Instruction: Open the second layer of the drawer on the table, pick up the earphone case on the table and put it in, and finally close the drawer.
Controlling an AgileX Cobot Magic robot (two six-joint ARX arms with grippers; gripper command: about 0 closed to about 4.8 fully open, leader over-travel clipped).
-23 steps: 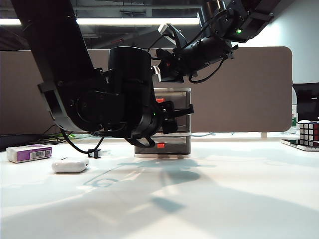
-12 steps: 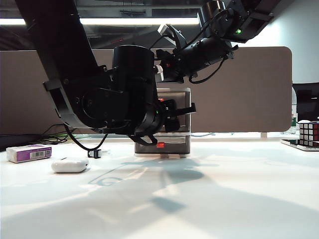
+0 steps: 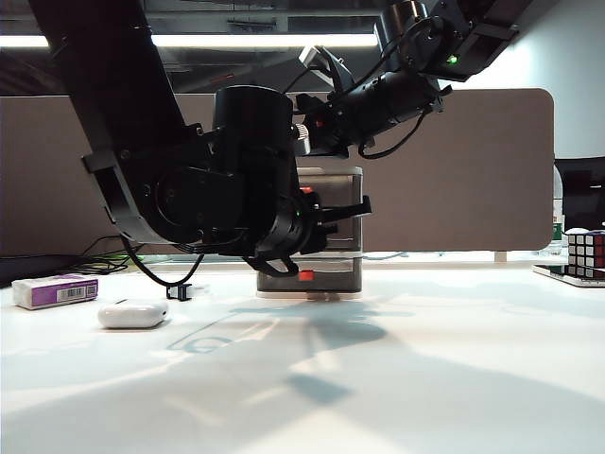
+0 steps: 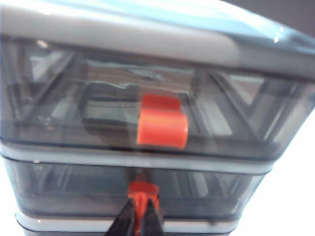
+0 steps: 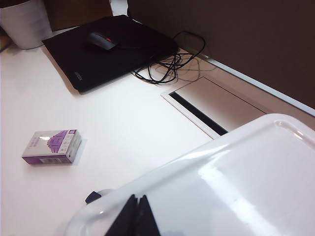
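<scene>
The drawer [image 3: 342, 182] stands at the back middle of the table [image 3: 425, 359], partly hidden by my left arm. In the left wrist view, the second layer [image 4: 74, 189] lies under the top one. My left gripper [image 4: 141, 209] is shut on its small red handle [image 4: 142, 188]. In the exterior view, this left gripper [image 3: 318, 232] sits against the unit's front. My right gripper [image 5: 137, 216] is shut with nothing in it. It rests at the drawer's white top [image 5: 236, 172]. The white earphone case [image 3: 132, 313] lies on the table at the left, away from both grippers.
A white-and-purple box [image 3: 55, 290] lies at the far left, with a small black clip [image 3: 180, 291] beside the case. A puzzle cube [image 3: 586, 253] stands at the right edge. Left of the unit are a black pad with a mouse [image 5: 101, 39] and cables [image 5: 167, 64].
My left arm shifted slightly to the right against the unit. Its jaws then closed on the middle red handle. The right arm has not moved.
</scene>
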